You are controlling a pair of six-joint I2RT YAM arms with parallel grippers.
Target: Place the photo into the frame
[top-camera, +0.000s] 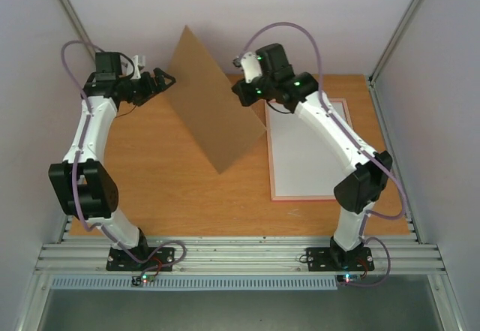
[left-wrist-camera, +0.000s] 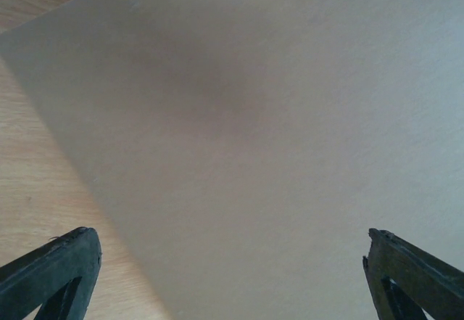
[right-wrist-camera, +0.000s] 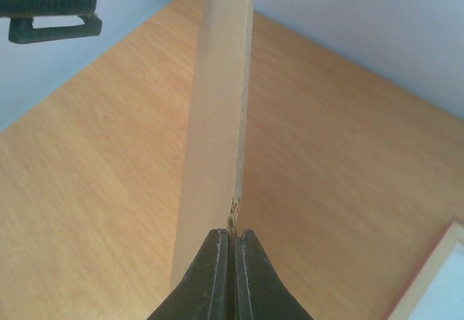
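Lab cell: white panels [top-camera: 30, 83], aluminium rail [top-camera: 240, 254]

A: Any text, labels or numbers to log?
B: None readable.
A: The brown board [top-camera: 214, 106]?
B: Plain in the top view and in both wrist views, no print.
A: The pink frame [top-camera: 300, 197]?
B: No lettering on its border.
A: The arms?
B: No legible marking on the left arm [top-camera: 88, 132] or the right arm [top-camera: 330, 132]. The lit dots carry no characters.
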